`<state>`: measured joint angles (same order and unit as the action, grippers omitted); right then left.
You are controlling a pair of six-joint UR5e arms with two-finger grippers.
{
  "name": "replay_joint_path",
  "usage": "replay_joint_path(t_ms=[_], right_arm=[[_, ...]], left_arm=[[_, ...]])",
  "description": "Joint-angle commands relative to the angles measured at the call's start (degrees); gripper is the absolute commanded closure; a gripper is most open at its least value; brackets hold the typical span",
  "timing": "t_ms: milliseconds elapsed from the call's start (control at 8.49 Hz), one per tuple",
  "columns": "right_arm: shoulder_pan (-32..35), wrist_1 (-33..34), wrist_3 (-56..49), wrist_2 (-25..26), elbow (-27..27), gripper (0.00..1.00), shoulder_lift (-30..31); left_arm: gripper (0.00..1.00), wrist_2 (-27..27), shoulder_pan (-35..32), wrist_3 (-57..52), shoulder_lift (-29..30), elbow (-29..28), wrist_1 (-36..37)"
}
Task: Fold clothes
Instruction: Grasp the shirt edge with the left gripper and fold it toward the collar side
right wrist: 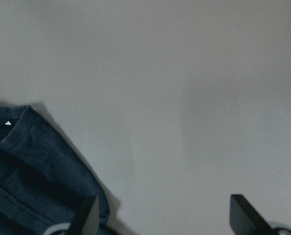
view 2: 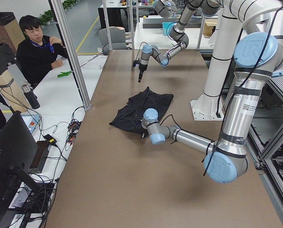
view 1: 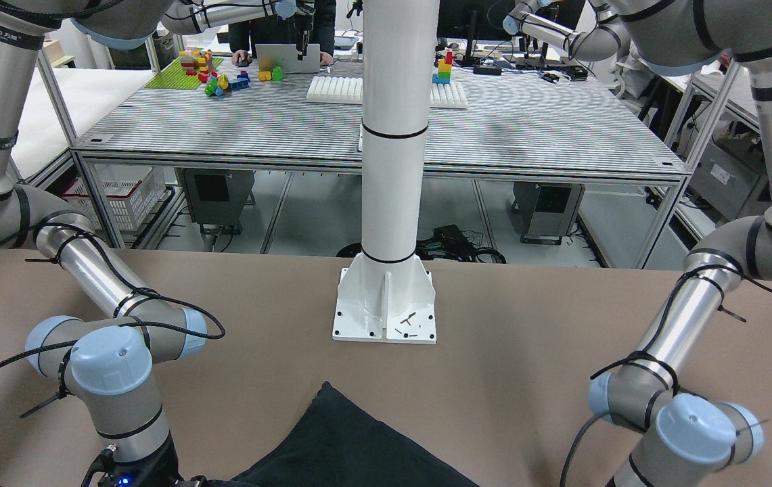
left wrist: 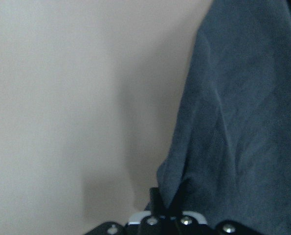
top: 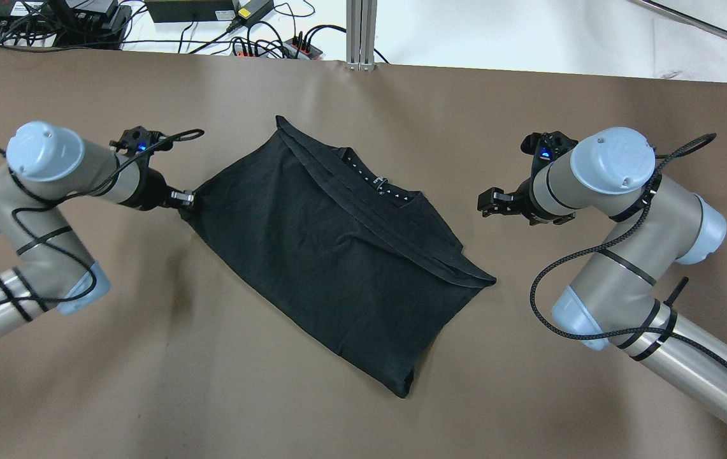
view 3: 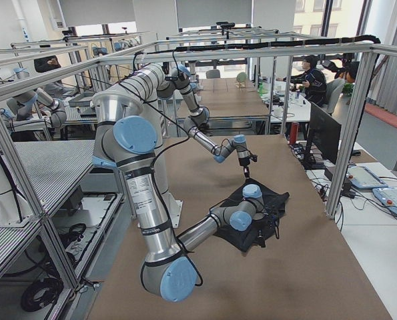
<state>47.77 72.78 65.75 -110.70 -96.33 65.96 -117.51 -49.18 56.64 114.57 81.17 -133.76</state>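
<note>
The black garment [top: 331, 255] lies folded at a slant in the middle of the brown table [top: 146, 370], with its collar and hemmed edge on the upper side. My left gripper [top: 186, 199] is shut on the garment's left corner; the left wrist view shows the fabric [left wrist: 233, 122] pinched between the jaws. My right gripper [top: 487, 203] is open and empty, a short way to the right of the garment and not touching it. In the right wrist view its fingers [right wrist: 89, 215] stand wide apart with the garment's edge [right wrist: 33, 161] at the lower left.
The white pillar's base plate [view 1: 386, 318] stands on the table on the robot's side of the garment [view 1: 352, 446]. Cables and power strips [top: 242, 38] lie beyond the far table edge. A person [view 2: 36, 52] sits past the table.
</note>
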Motion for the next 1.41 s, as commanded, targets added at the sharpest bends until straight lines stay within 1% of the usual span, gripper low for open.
replay_joint_path(t_ms=[0, 118, 235, 471, 589, 824, 942, 1060, 1177, 1295], right_arm=[[-0.04, 0.08, -0.01, 0.22, 0.17, 0.06, -0.05], [-0.04, 0.17, -0.01, 0.22, 0.26, 0.06, -0.13], [-0.04, 0.17, -0.1, 0.3, 0.26, 0.06, -0.13], [-0.04, 0.17, -0.1, 0.31, 0.26, 0.06, -0.13], [-0.13, 0.17, -0.01, 0.31, 0.26, 0.06, -0.31], [-0.13, 0.17, -0.01, 0.39, 0.35, 0.06, -0.31], [-0.13, 0.17, -0.01, 0.39, 0.35, 0.06, -0.31], [-0.13, 0.17, -0.1, 0.39, 0.35, 0.06, -0.22], [-0.39, 0.17, 0.08, 0.65, 0.44, 0.06, -0.57], [-1.35, 0.17, 0.86, 1.61, 0.53, 0.06, -0.92]], left_arm=[[1.0, 3.48, -4.34, -3.99, 17.9, -20.36, 1.84], [1.0, 7.0, -4.35, -4.17, 24.84, -28.35, 2.01], [1.0, 8.25, -4.35, -4.34, 30.91, -35.13, 2.1], [1.0, 10.71, -4.0, -4.43, 39.89, -45.08, 2.1], [1.0, 11.94, -3.82, -4.52, 41.76, -48.0, 2.01], [1.0, 11.96, -3.91, -4.87, 41.78, -47.95, 1.92], [0.7, 12.04, -4.34, -8.44, 41.78, -47.6, 1.75], [0.06, 11.96, -4.87, -12.57, 41.26, -46.37, 1.66], [0.05, 11.0, -6.61, -13.04, 39.6, -43.66, 1.75], [0.05, 7.51, -8.11, -13.4, 38.37, -41.11, 2.01]])
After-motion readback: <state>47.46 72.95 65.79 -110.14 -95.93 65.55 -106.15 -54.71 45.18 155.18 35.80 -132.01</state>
